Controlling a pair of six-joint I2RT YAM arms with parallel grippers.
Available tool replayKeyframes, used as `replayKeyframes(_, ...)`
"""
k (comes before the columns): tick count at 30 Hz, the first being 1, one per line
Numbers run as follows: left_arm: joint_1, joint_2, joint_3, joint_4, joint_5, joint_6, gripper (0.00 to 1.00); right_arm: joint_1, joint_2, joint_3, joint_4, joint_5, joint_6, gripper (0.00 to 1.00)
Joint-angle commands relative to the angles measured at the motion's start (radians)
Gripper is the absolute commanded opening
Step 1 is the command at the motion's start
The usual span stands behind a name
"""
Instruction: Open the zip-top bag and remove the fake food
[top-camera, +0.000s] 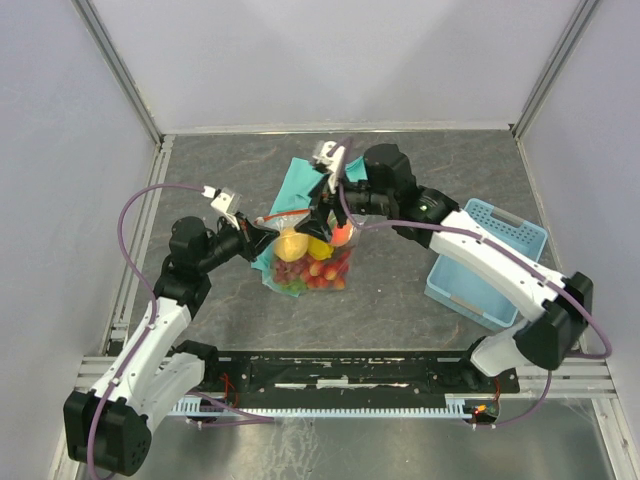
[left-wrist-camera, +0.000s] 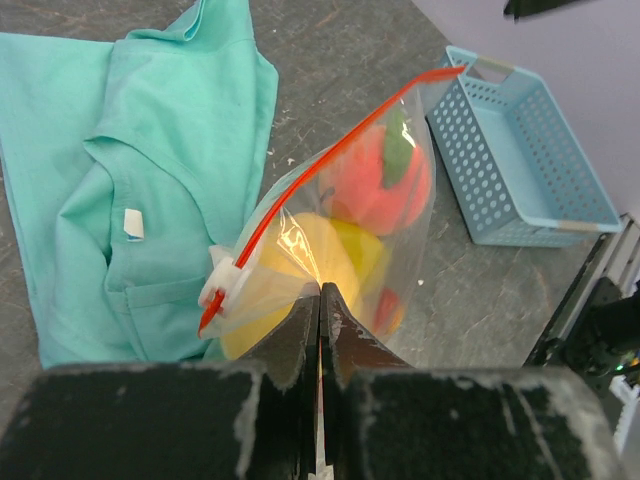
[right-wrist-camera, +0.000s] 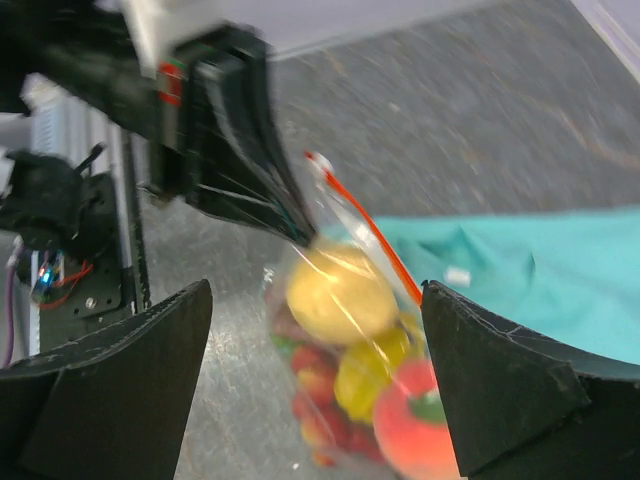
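Nearest: left fingers (left-wrist-camera: 292, 335) together, clamped on the clear wall of the zip-top bag (left-wrist-camera: 290, 235) below its red strip. right fingers (right-wrist-camera: 510, 370) wide apart, bag and fake food (right-wrist-camera: 340, 295) between them. teal cloth (top-camera: 300, 185) behind the bag, basket (top-camera: 485, 265) well apart to the right, bare worktop (top-camera: 400, 280) between.

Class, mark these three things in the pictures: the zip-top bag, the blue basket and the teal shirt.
zip-top bag (left-wrist-camera: 345, 215), left wrist view, clear front wall, mid-bag.
blue basket (left-wrist-camera: 530, 150), left wrist view, perforated plastic near its middle.
teal shirt (left-wrist-camera: 150, 160), left wrist view, flat fabric near its middle.
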Motion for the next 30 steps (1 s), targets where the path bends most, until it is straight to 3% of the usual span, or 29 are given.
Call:
replayKeyframes(1, -0.006, -0.056, -0.031, 0.054, 0.015, 0.137, 0.03, 0.029, 0.099, 0.128, 0.002, -0.287, -0.284, 0.93)
replayKeyframes(5, -0.005, -0.117, -0.071, 0.083, 0.032, 0.193, 0.03, 0.028, 0.197, 0.239, -0.092, -0.271, -0.53, 0.99)
replayKeyframes(8, -0.006, -0.146, -0.087, 0.092, 0.03, 0.209, 0.03, 0.026, 0.332, 0.453, -0.378, -0.265, -0.626, 0.95)
replayKeyframes(10, -0.005, -0.152, -0.094, 0.1, 0.04, 0.213, 0.03, 0.026, 0.416, 0.554, -0.472, -0.261, -0.637, 0.9)
replayKeyframes(18, -0.006, -0.153, -0.094, 0.105, 0.057, 0.213, 0.03, 0.025, 0.52, 0.636, -0.544, -0.237, -0.639, 0.76)
replayKeyframes(22, -0.005, -0.154, -0.096, 0.106, 0.066, 0.21, 0.03, 0.025, 0.544, 0.635, -0.537, -0.214, -0.629, 0.6)
replayKeyframes(26, -0.007, -0.163, -0.098, 0.106, 0.063, 0.207, 0.03, 0.022, 0.548, 0.634, -0.522, -0.218, -0.612, 0.28)
replayKeyframes(30, -0.006, -0.182, -0.099, 0.095, 0.022, 0.192, 0.03, -0.002, 0.525, 0.633, -0.491, -0.218, -0.556, 0.1)
